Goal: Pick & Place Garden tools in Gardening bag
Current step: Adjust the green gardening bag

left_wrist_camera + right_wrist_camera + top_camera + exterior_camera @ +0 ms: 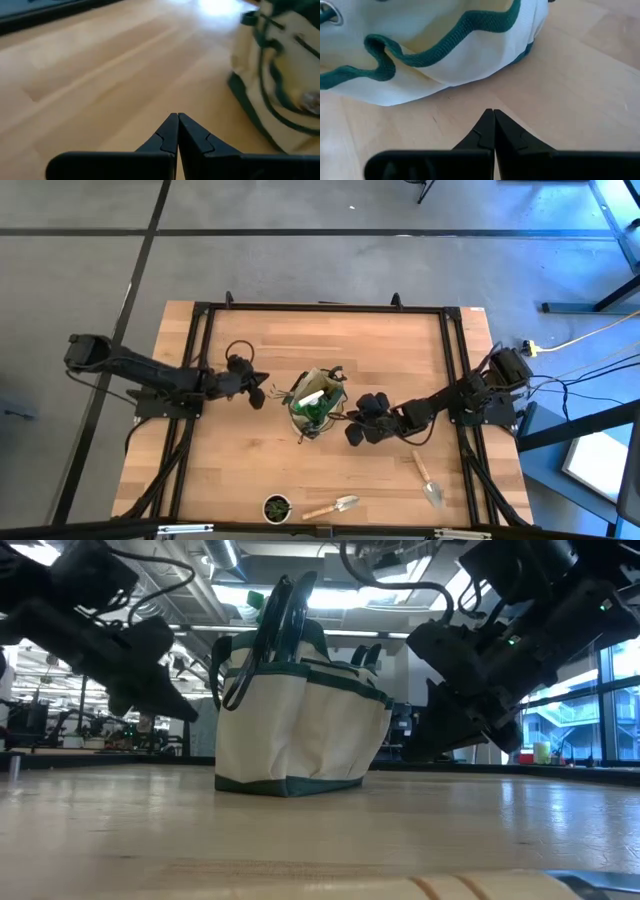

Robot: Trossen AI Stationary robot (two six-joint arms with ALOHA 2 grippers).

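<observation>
The gardening bag (318, 405) stands upright on its base at the table's middle, pale fabric with green trim (300, 730). Dark tool handles (285, 610) stick up out of its mouth, and something green and white (314, 400) shows inside. Two wooden-handled trowels lie flat on the table, one near the front edge (335, 506) and one at the front right (428, 478). My left gripper (262, 397) is shut just left of the bag, above bare wood (177, 116). My right gripper (355, 432) is shut just right of the bag's base (493, 111).
A small round white pot with a green plant (277, 507) stands near the front edge, left of the trowel. Black frame rails (200, 350) run along the table's left, right and far sides. Bare wood lies behind the bag and at the front left.
</observation>
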